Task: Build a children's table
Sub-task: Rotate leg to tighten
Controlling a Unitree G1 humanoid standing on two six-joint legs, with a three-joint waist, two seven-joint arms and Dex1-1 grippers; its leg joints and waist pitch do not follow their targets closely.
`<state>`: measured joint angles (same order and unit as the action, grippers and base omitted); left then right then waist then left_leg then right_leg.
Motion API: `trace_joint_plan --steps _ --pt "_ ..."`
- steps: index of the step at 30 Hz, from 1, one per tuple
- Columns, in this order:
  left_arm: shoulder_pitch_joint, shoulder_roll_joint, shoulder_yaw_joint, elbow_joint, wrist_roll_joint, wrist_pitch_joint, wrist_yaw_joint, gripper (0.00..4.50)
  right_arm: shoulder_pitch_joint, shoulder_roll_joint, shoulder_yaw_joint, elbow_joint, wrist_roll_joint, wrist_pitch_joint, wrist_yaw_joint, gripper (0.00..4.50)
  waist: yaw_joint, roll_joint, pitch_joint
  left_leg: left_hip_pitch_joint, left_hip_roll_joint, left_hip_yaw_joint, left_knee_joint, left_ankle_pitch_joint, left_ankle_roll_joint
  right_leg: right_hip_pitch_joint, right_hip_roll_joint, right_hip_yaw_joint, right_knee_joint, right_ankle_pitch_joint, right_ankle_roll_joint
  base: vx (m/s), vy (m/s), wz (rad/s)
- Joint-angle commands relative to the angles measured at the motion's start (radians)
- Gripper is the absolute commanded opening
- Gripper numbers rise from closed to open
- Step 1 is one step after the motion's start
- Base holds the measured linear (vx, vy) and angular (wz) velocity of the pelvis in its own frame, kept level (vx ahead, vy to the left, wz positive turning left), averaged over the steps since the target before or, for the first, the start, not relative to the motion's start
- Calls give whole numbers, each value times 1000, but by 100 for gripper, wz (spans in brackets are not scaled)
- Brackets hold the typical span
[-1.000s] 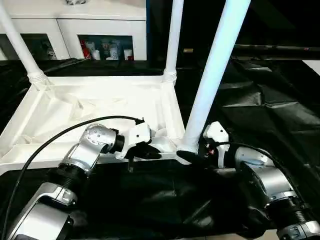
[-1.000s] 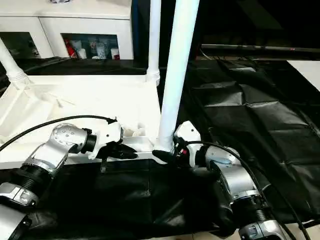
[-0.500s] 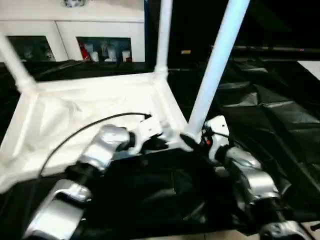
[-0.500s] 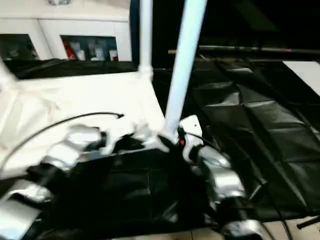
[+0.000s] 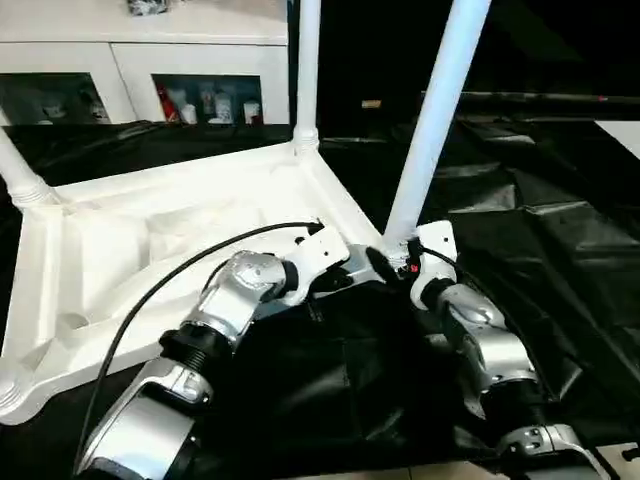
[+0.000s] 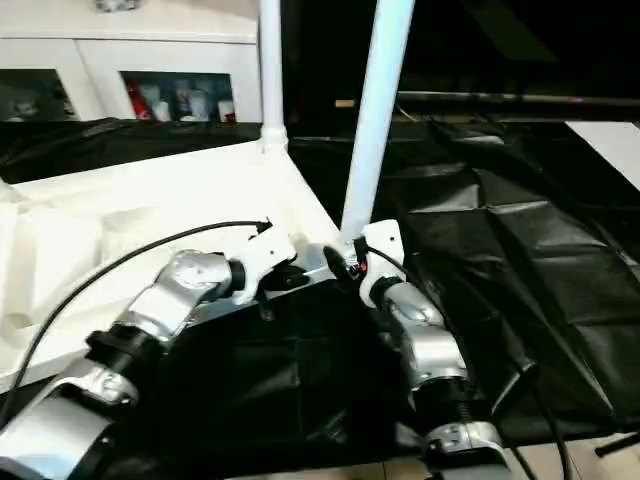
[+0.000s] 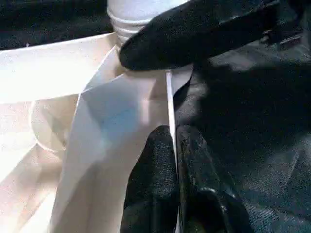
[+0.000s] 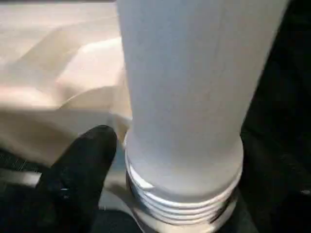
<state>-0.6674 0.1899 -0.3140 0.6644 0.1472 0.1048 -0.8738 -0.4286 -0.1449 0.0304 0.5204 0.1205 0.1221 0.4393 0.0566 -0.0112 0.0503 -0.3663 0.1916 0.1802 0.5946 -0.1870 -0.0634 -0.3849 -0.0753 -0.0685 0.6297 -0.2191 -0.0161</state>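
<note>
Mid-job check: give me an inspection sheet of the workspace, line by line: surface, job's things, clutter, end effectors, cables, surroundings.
Surface: work table draped in wrinkled black sheeting.
Job's things: white tabletop lying upside down; three legs in view standing in corner sockets, the near leg with threads still showing at its base.
Clutter: nothing seen.
End effectors: left end effector pinched shut on the tabletop's thin edge; right end effector at the near leg's base, one finger beside the threads.
Cables: black cable arching over the left forearm; another at the right wrist.
Surroundings: white cabinet with glass doors behind, small items inside.
</note>
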Motion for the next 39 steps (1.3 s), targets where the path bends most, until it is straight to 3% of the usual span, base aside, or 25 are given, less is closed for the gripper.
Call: trace_joint_plan --steps 1,3,6,10,16,27,33,39 --pt "39 34 -23 -39 -39 -51 -111 0 16 -52 26 -77 38 41 140 385 4 -10 -64 3 38 -13 -63 -106 75 54 -73 53 -74 -34 -217 0 0 0" --pt "49 52 -22 -54 -52 -55 -148 0 28 -78 29 -106 56 61 197 385 4 -9 -63 4 40 -12 -64 -100 90 52 -73 54 -73 -9 -231 0 0 0" --pt "71 98 -23 -89 -85 -88 -247 0 64 -155 57 -167 87 89 350 385 6 -9 -60 6 43 -12 -65 -129 89 51 -73 54 -77 -46 -230 0 0 0" --pt "95 136 -25 -128 -116 -88 -328 0 79 -203 74 -192 103 97 434 385 5 -8 -60 8 45 -13 -68 -153 70 48 -75 53 -80 -101 -230 0 0 0" --pt "99 159 -18 -120 -108 -110 -329 0 79 -214 92 -192 90 108 454 385 6 -11 -59 7 44 -11 -68 -133 65 47 -74 54 -78 -92 -230 0 0 0" --pt "101 169 -10 -118 -104 -114 -322 0 80 -200 107 -191 89 119 446 295 5 -11 -58 8 44 -12 -69 -141 55 44 -75 54 -81 -115 -223 0 0 0" --pt "92 166 -16 -102 -76 -88 -275 0 86 -162 75 -157 72 89 350 278 5 -11 -56 8 43 -12 -71 -156 46 43 -75 54 -84 -145 -215 0 0 0" --pt "20 47 -26 -31 -22 20 -91 0 45 16 -16 -37 36 106 -56 276 -5 -3 -53 15 43 -15 -79 -207 -11 32 -75 56 -94 -248 -193 0 0 0"
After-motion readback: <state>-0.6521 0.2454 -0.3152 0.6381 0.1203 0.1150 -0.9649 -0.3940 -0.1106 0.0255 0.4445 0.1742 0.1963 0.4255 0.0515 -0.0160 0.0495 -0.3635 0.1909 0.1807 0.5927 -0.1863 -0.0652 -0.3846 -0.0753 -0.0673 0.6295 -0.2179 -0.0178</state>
